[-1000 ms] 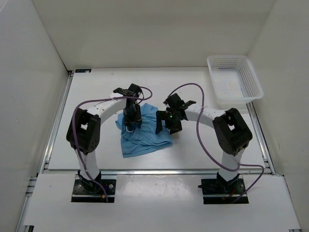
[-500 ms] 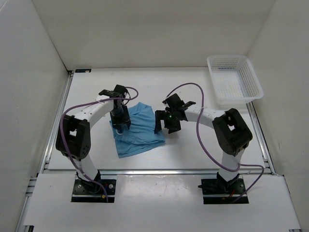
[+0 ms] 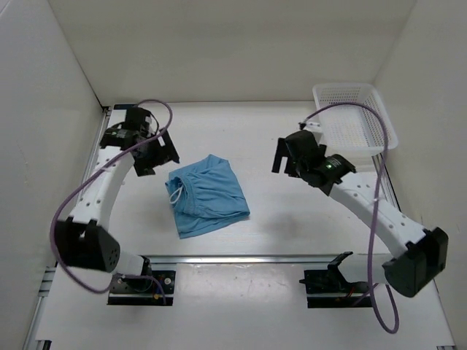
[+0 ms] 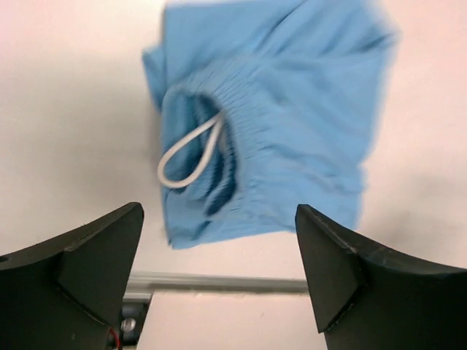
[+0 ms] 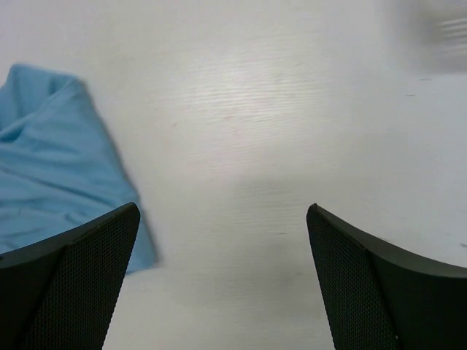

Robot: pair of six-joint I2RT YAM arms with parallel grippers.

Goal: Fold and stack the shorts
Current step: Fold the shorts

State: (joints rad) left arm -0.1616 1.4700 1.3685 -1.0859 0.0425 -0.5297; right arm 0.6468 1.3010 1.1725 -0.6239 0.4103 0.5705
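Observation:
The sky-blue shorts point(image 3: 207, 195) lie folded into a compact bundle near the middle of the table, with the gathered waistband and white drawstring loop point(image 3: 175, 194) on the left side. In the left wrist view the shorts point(image 4: 292, 124) and drawstring point(image 4: 191, 153) lie beyond the fingers. My left gripper point(image 3: 157, 152) hovers up and left of the bundle, open and empty point(image 4: 219, 284). Off to the right of the shorts my right gripper point(image 3: 288, 154) is open and empty point(image 5: 222, 281), with only a blue edge of the shorts point(image 5: 51, 160) at its left.
A white mesh basket point(image 3: 354, 122) stands at the back right corner, just beyond the right arm. White walls enclose the table on the left, back and right. A metal rail point(image 3: 233, 257) runs along the near edge, also the rail point(image 4: 219, 282) in the left wrist view.
Both grippers have left the shorts. The left one opened, let go and swung back and left. The right arm swung right toward the basket. The shorts stay folded on the table.

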